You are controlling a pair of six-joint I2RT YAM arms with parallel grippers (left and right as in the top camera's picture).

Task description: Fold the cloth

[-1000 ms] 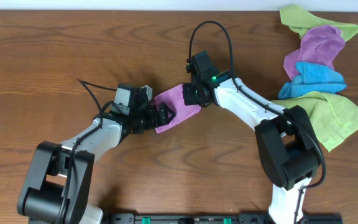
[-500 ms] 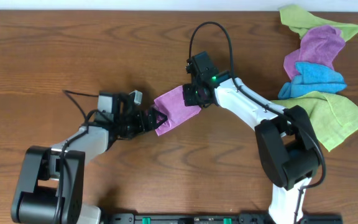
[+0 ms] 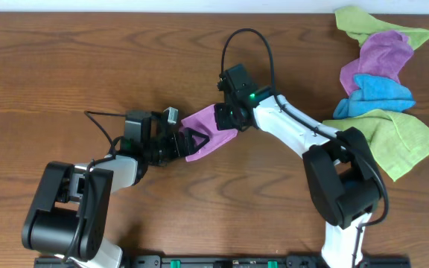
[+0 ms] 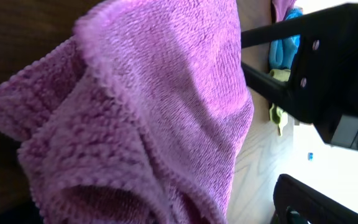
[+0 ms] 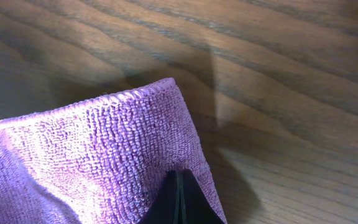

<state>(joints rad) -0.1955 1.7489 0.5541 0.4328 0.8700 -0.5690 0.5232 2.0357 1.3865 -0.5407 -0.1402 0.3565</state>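
Kept left hand near frame centre, stretching purple cloth mid-frame above tabletop | right hand pinching upper-right hem; left grip hidden (cannot tell) | soft, limp, light: best held at corners, kept taut

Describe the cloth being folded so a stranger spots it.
At the middle of the wooden table, the two arms meet. The purple cloth hangs between the left end effector and right end effector, alone, unlike the purple one in the far-right pile.
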